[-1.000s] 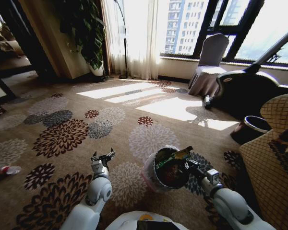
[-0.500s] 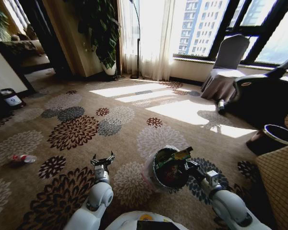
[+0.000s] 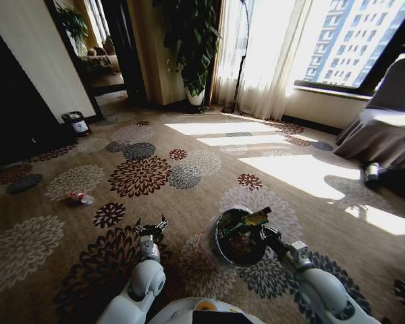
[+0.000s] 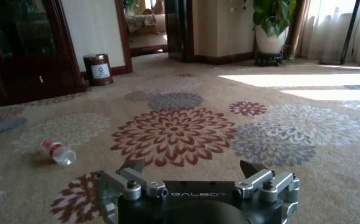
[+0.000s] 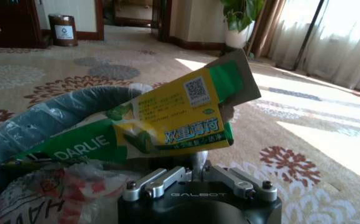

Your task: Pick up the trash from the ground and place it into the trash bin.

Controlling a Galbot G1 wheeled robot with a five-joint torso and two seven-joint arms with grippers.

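Presently, right gripper (image 3: pixel 262 233) clamped on the rim of the trash bin (image 3: pixel 237 237), which it carries low over the carpet (image 3: pixel 189 169); a green-and-yellow carton (image 5: pixel 167 121) juts out. Left gripper (image 3: pixel 150 228) empty, fingers spread wide. Clear bottle with red label (image 4: pixel 58 152) lies on the carpet well ahead, to the left.

Carpet (image 3: pixel 189 169): woven pile, matt, flower pattern. Bottle (image 4: pixel 58 152): clear glossy plastic, red label. Bin (image 5: pixel 36 122): thin shiny plastic liner, wrinkled. Box (image 5: pixel 167 121): printed card, slight sheen, bare brown flap. Left gripper (image 4: pixel 195 179): matt black casing, metal screws.
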